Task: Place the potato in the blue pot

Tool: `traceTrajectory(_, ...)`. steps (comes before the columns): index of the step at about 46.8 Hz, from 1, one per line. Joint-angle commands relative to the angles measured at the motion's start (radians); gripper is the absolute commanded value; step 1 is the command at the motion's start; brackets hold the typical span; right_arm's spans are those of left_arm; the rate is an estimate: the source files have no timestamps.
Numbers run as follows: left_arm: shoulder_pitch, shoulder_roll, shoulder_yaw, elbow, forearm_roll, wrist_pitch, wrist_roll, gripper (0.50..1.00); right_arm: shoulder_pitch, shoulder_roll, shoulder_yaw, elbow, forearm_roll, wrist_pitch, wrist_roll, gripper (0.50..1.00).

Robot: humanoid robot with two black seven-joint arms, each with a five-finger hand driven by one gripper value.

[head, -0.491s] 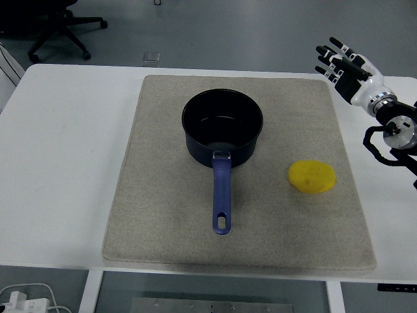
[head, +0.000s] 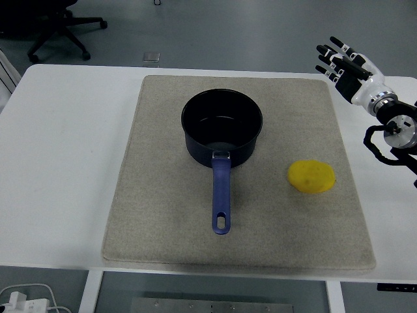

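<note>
Potato (head: 312,177) lies on beige mat (head: 163,222) covering white table (head: 65,163).

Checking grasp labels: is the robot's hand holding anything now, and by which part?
Nothing is held. The right hand hangs open, fingers spread, beyond the mat's far right corner, apart from the potato and the blue pot.

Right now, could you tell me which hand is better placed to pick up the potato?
The right hand. It is the only hand in view, open above the table's right side, and the potato lies on the mat's right part, right of the blue pot. The left arm is not visible.
</note>
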Motion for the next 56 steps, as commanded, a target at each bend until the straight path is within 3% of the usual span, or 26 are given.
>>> traceTrajectory(1, -0.001, 0.000, 0.000, -0.001, 0.000, 0.000, 0.000, 0.996, 0.001, -0.002, 0.001, 0.001, 0.001, 0.009, -0.002, 0.930)
traceTrajectory(8, -0.001, 0.000, 0.000, -0.001, 0.000, 0.000, 0.000, 0.996, 0.001, -0.004, -0.004, 0.001, -0.002, 0.080, -0.003, 0.930)
traceTrajectory(28, -0.001, 0.000, 0.000, -0.001, 0.000, 0.000, 0.000, 0.996, 0.002, -0.019, -0.007, -0.001, -0.168, 0.091, -0.003, 0.930)
traceTrajectory(34, -0.001, 0.000, 0.000, -0.001, 0.000, 0.000, 0.000, 0.996, 0.004, -0.048, -0.005, 0.001, -0.251, 0.097, -0.006, 0.930)
traceTrajectory(43, -0.001, 0.000, 0.000, -0.001, 0.000, 0.000, 0.000, 0.996, 0.017, -0.105, -0.004, 0.016, -0.324, 0.175, -0.009, 0.930)
traceTrajectory(56, -0.001, 0.000, 0.000, -0.001, 0.000, 0.000, 0.000, 0.996, 0.027, -0.165, -0.019, 0.076, -0.462, 0.240, -0.011, 0.930)
